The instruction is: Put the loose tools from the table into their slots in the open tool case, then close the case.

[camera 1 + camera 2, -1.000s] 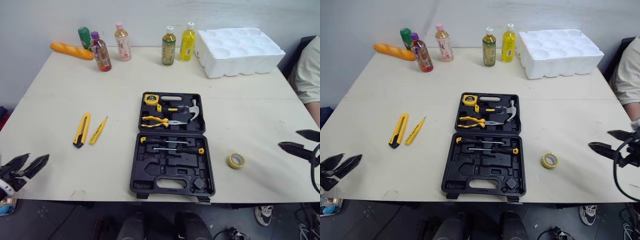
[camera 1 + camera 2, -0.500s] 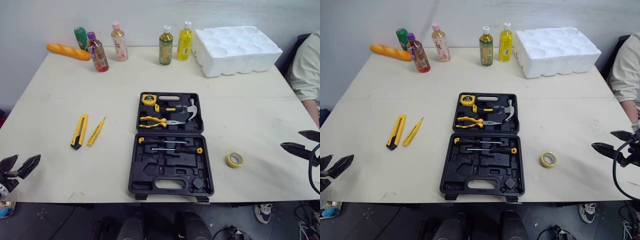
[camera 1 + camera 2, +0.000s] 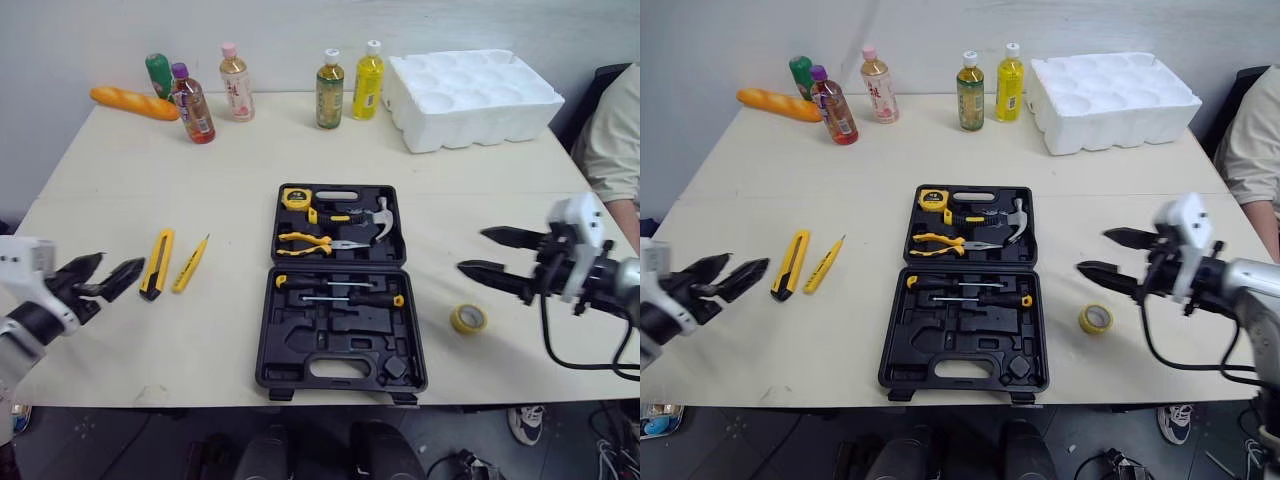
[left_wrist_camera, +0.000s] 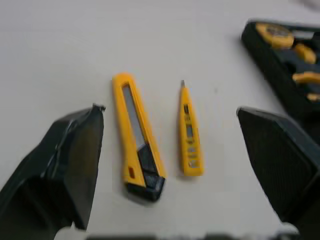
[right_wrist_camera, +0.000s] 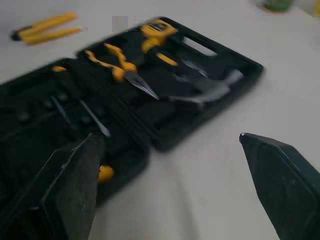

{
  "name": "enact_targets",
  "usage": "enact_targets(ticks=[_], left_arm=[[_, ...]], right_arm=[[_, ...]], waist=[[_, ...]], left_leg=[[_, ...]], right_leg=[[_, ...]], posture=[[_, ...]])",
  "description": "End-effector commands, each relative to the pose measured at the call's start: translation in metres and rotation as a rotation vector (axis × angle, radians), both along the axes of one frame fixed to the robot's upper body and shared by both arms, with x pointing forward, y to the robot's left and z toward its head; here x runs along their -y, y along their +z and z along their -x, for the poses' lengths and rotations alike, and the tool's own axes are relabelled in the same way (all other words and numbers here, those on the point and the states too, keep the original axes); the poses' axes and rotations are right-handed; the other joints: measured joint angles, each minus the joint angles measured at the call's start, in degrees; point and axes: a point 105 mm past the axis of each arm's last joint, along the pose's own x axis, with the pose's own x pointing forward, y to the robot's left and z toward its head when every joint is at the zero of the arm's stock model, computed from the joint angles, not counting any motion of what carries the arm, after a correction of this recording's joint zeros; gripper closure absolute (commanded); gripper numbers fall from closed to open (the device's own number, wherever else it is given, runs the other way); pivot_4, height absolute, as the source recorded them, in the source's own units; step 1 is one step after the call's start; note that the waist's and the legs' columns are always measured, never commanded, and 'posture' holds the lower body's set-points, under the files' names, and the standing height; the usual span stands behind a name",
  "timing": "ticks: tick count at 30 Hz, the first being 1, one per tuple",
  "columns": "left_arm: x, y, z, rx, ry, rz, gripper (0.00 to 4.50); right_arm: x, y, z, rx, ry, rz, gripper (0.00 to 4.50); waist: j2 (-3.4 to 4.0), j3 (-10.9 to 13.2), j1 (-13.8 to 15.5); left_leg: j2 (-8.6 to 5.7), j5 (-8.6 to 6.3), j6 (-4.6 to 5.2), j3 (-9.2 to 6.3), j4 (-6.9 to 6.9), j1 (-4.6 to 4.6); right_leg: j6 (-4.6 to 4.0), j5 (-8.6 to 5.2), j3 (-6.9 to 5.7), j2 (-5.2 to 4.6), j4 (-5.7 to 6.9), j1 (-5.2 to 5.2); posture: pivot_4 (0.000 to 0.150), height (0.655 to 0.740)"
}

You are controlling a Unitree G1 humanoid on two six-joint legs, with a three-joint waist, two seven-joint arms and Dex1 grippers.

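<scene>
Your left gripper (image 3: 121,261) spread beside the utility knife (image 3: 158,263) and tester pen (image 3: 193,263), both lengthwise away from you (tips far), left of the open tool case (image 3: 340,285), right gripper (image 3: 471,250) spread near the tape roll (image 3: 469,318).

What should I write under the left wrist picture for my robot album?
Open left pincer aimed at a yellow utility knife and yellow tester screwdriver on the table, near the tool case.
</scene>
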Motion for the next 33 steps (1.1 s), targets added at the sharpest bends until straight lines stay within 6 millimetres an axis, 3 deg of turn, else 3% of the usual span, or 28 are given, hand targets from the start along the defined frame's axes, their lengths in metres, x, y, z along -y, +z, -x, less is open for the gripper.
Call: enact_targets(ticks=[1, 6, 8, 13, 26, 29, 33], left_arm=[[0.018, 0.009, -0.013, -0.019, -0.018, -0.047, 0.00], [0.034, -0.003, -0.038, -0.149, -0.017, -0.105, 0.00], [0.051, -0.004, -0.044, -0.166, -0.088, -0.116, 0.00], [0.049, -0.022, -0.059, -0.268, -0.025, -0.177, 0.00], [0.063, -0.061, -0.053, -0.465, -0.053, -0.138, 0.00], [0.068, -0.065, -0.057, -0.459, -0.067, -0.129, 0.88], [0.075, -0.060, -0.059, -0.436, -0.087, -0.117, 2.51]], right_arm=[[-0.043, 0.016, 0.014, 0.054, 0.154, 0.004, 0.03], [-0.090, 0.023, 0.024, 0.076, 0.340, 0.001, 0.03], [-0.105, 0.019, 0.024, 0.072, 0.390, -0.002, 0.03], [-0.131, 0.019, 0.021, 0.110, 0.464, 0.000, 0.03], [-0.143, 0.026, 0.024, 0.142, 0.508, -0.015, 0.03], [-0.144, 0.025, 0.025, 0.140, 0.511, -0.015, 0.00], [-0.141, 0.024, 0.024, 0.143, 0.500, -0.003, 0.00]], waist=[[-0.02, 0.0, 0.3], [-0.05, 0.0, 0.5], [-0.06, 0.0, 0.5], [-0.08, 0.0, 0.4], [-0.16, 0.0, 0.4], [-0.15, 0.0, 0.5], [-0.16, 0.0, 0.9]], left_leg=[[0.00, 0.00, 0.00, 0.00, 0.01, 0.00], [-0.02, 0.00, 0.02, 0.00, 0.08, -0.01], [-0.03, 0.02, 0.00, 0.00, 0.05, -0.03], [-0.04, 0.00, -0.03, -0.01, 0.05, -0.13], [-0.04, 0.04, -0.08, 0.01, 0.15, -0.12], [-0.03, 0.10, -0.16, 0.00, 0.11, -0.06], [-0.05, 0.12, -0.14, 0.00, 0.13, -0.07]], right_leg=[[0.00, 0.00, 0.00, 0.00, -0.01, 0.00], [0.04, 0.02, 0.00, 0.01, 0.03, 0.01], [0.05, 0.03, 0.00, 0.02, 0.00, 0.00], [0.05, 0.03, -0.03, 0.05, 0.00, -0.06], [0.09, 0.05, -0.05, 0.08, 0.06, -0.08], [0.09, 0.05, -0.05, 0.10, 0.11, -0.08], [0.09, 0.05, -0.06, 0.07, 0.10, -0.06]], posture=[[0.150, 0.7384], [0.150, 0.7384], [0.150, 0.7384], [0.150, 0.7384], [0.150, 0.7384], [0.150, 0.7384], [0.150, 0.7384]])
